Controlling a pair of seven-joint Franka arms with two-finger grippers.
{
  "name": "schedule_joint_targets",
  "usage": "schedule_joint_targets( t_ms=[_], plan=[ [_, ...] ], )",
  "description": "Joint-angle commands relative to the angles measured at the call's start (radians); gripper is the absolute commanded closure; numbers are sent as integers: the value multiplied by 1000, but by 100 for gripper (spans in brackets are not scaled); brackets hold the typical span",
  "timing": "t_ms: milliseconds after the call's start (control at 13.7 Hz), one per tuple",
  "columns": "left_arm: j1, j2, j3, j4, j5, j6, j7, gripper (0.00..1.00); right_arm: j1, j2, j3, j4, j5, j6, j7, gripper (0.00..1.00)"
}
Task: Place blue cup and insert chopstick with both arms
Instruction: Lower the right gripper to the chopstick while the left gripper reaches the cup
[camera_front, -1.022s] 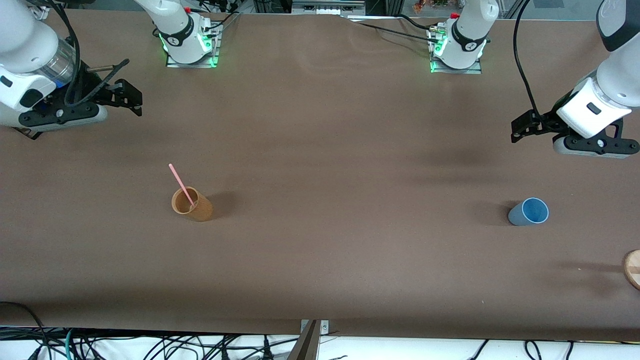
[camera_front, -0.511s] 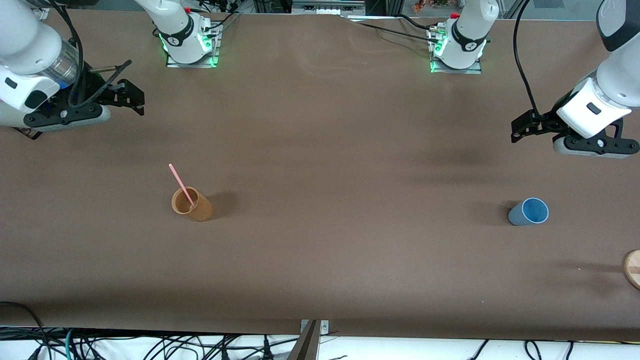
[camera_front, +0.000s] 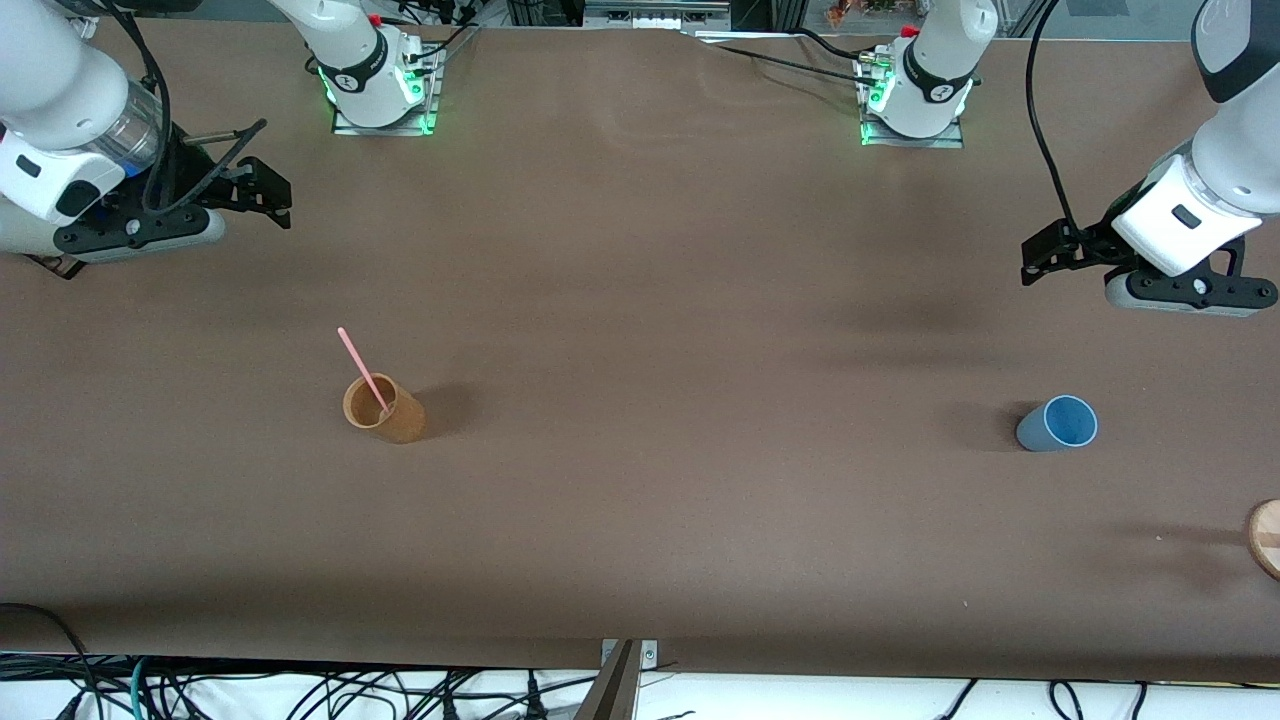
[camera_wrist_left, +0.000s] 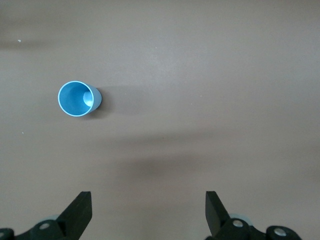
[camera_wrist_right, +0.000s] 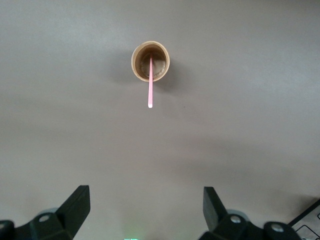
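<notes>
The blue cup (camera_front: 1058, 424) stands upright and empty on the brown table toward the left arm's end; it also shows in the left wrist view (camera_wrist_left: 78, 98). The pink chopstick (camera_front: 362, 370) leans in an orange-brown cup (camera_front: 384, 408) toward the right arm's end; the right wrist view shows the chopstick (camera_wrist_right: 150, 87) and that cup (camera_wrist_right: 150, 61). My left gripper (camera_front: 1040, 262) is open and empty, high over the table above the blue cup's end. My right gripper (camera_front: 262, 198) is open and empty, high over the table at the brown cup's end.
A round wooden disc (camera_front: 1266, 537) lies at the table's edge at the left arm's end, nearer the front camera than the blue cup. The two arm bases (camera_front: 378, 85) (camera_front: 915, 95) stand along the table's back edge. Cables hang below the front edge.
My right gripper has shifted slightly toward the table's middle in the front view. The left arm, the cups and the chopstick have not moved.
</notes>
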Motion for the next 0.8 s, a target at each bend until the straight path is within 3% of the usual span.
schedule_joint_targets(
  t_ms=[0,438,730],
  plan=[
    [-4,14,1,34,23,-24,18,0,-6,-36,1,-36,15,14,-23,0],
    [-5,14,1,34,23,-25,16,0,-6,-35,1,-57,15,30,-23,0],
    [-4,16,1,34,23,-25,18,0,-8,19,1,-181,7,211,-24,0]
  ],
)
